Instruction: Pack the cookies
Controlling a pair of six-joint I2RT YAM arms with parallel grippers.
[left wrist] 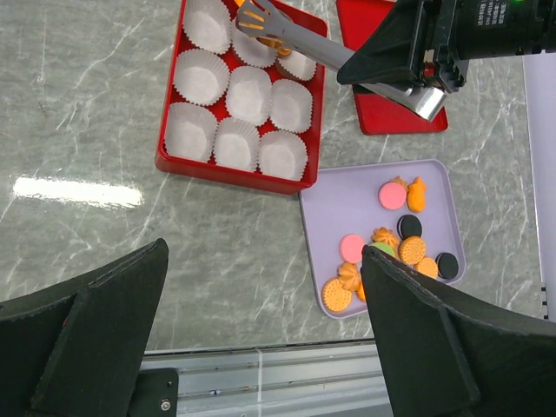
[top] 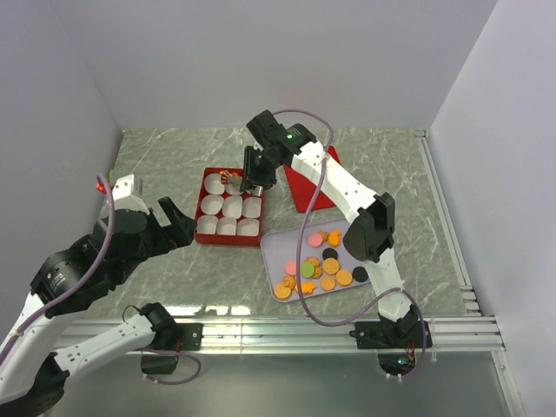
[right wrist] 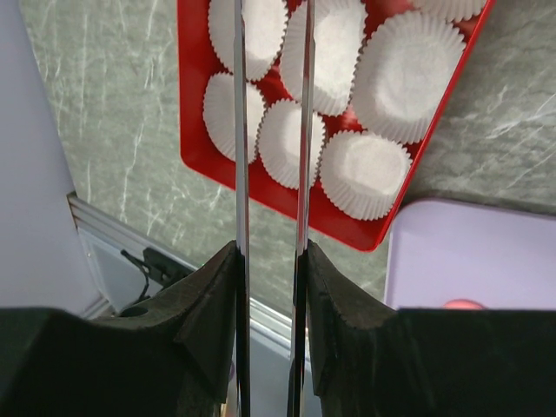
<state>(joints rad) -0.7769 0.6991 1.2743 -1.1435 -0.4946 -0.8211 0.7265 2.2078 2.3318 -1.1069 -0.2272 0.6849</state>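
Observation:
Several cookies (top: pixel 323 265), mostly orange with a few pink, green and black, lie on a lilac tray (top: pixel 276 236); they also show in the left wrist view (left wrist: pixel 404 248). My right gripper (top: pixel 258 176) is shut on metal tongs (left wrist: pixel 304 45), its fingers pressing both arms (right wrist: pixel 241 130). The tongs' tips reach over the back row of a red box (top: pixel 228 241) of white paper cups (left wrist: pixel 249 91). An orange cookie (left wrist: pixel 271 38) sits at the tips; whether it is gripped I cannot tell. My left gripper (top: pixel 178 221) is open and empty, above the table left of the tray.
A red lid (top: pixel 314 189) lies flat behind the lilac tray, to the right of the box. A metal rail (top: pixel 287 330) runs along the table's near edge. Grey walls close in the left, back and right sides.

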